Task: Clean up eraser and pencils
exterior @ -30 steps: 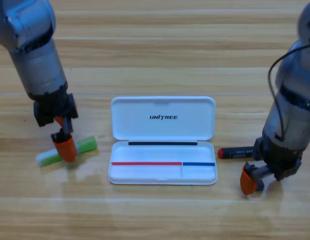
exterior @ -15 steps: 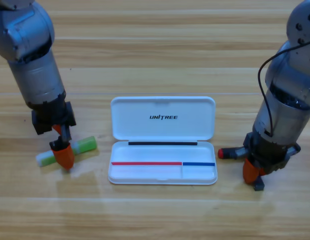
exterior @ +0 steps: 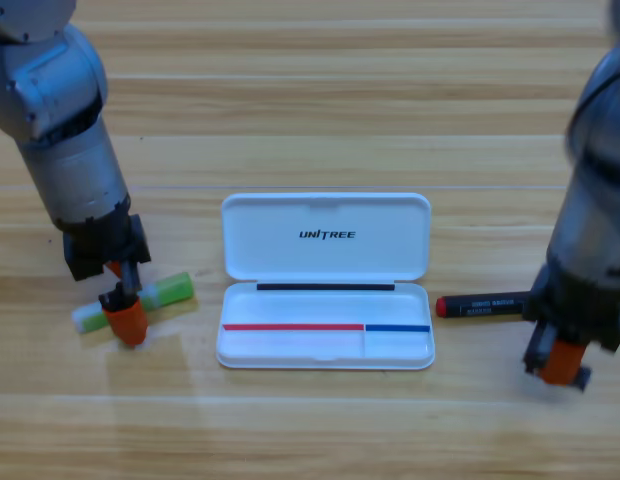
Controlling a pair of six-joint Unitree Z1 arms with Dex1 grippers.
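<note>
The pale-green stick with a bright green end (exterior: 165,292) lies slanted on the table left of the white case. My left gripper (exterior: 123,300) points down over its middle, open, with one orange jaw behind the stick and one in front. The black marker with red ends (exterior: 480,304) lies flat right of the case. My right gripper (exterior: 560,362) is low at the marker's right end, slightly nearer the front edge, and covers that end. The eraser is held in my right gripper.
The white case (exterior: 325,345) lies open in the middle of the table, lid (exterior: 326,212) folded back toward the arms. Both grey arms come down steeply at the left and right edges. Bare wood runs along the front.
My right gripper swung right, from in front of the marker to past its right end. The left gripper sank a little over the green stick. Neither stick moved.
</note>
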